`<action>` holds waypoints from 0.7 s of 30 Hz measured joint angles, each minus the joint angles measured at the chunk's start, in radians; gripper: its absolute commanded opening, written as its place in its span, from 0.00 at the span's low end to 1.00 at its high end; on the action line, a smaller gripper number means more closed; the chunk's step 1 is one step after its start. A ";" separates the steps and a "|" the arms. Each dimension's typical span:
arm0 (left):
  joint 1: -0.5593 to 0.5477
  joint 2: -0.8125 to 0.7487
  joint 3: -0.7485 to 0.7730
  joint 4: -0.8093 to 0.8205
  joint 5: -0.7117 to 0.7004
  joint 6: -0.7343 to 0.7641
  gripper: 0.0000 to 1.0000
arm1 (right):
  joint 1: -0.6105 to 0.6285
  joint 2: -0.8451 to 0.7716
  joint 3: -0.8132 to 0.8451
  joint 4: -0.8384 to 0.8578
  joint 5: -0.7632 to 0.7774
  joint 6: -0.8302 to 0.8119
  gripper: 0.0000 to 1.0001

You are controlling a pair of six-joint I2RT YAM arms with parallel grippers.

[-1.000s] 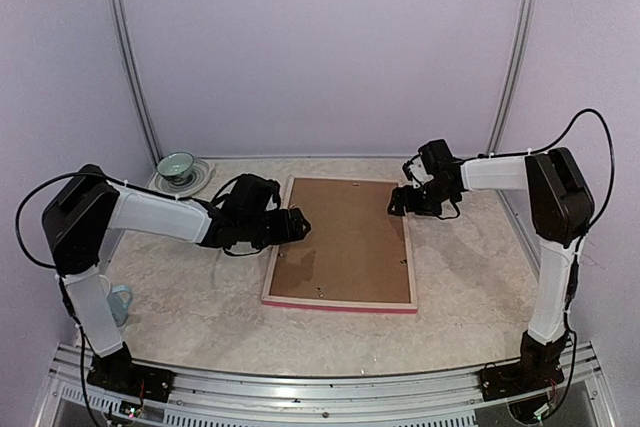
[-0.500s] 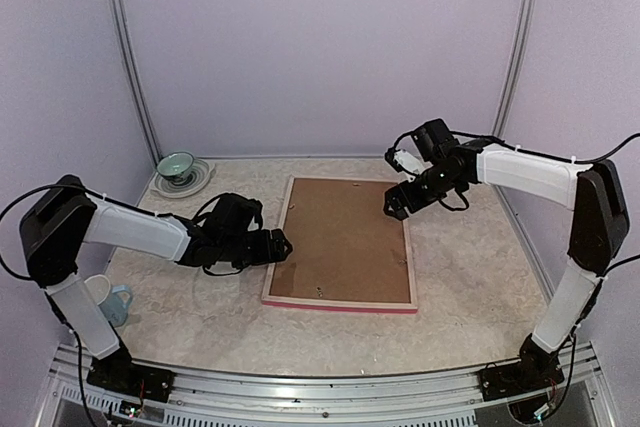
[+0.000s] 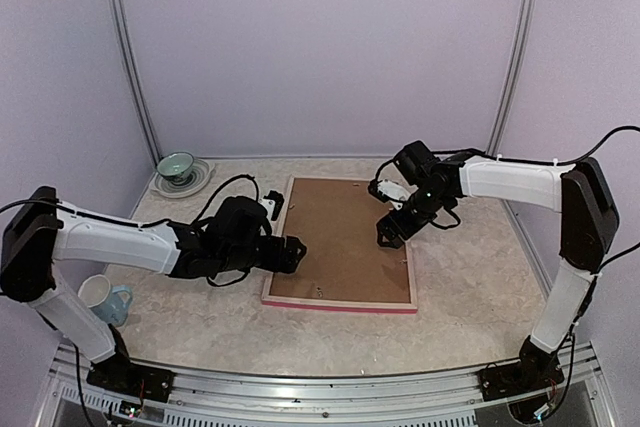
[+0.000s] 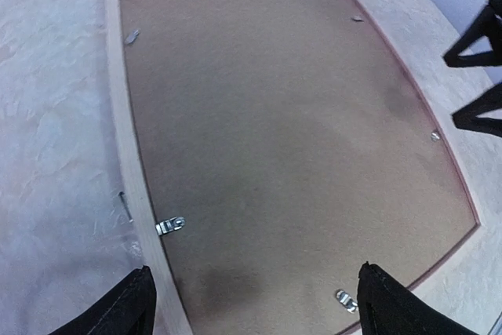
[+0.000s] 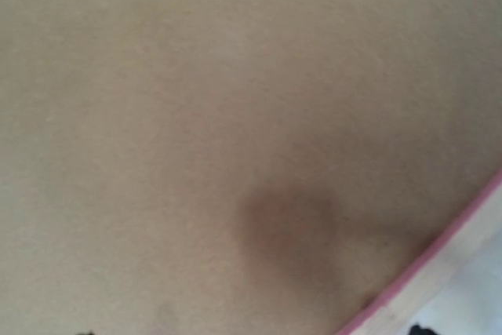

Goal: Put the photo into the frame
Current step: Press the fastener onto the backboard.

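Your left jaws and right jaws are spread wide above the brown board (image 3: 340,247) filling the frame (image 3: 340,305); a mug (image 3: 100,294) sits aside.

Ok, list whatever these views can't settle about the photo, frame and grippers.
- Photo: seen in no view. The board fills the frame, so whether it lies underneath is unknown.
- Right wrist view: blurred close-up of the board, fingers all but off-frame.
- Left gripper: the left wrist view's bottom edge cuts all but the fingertips.

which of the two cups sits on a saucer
The teal cup at the back left, on its saucer. The pale blue mug near the front left stands straight on the table.
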 measured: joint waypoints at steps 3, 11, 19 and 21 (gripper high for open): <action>-0.052 -0.023 0.001 0.050 0.042 0.111 0.87 | 0.000 0.000 -0.002 0.000 -0.022 -0.006 0.85; -0.186 0.101 0.099 0.113 0.187 0.379 0.86 | 0.010 0.005 -0.003 -0.015 -0.072 -0.003 0.84; -0.225 0.228 0.207 0.127 0.269 0.534 0.83 | 0.014 0.073 -0.003 -0.029 -0.080 0.036 0.84; -0.229 0.245 0.215 0.133 0.278 0.565 0.83 | 0.014 0.084 -0.003 -0.031 -0.079 0.054 0.84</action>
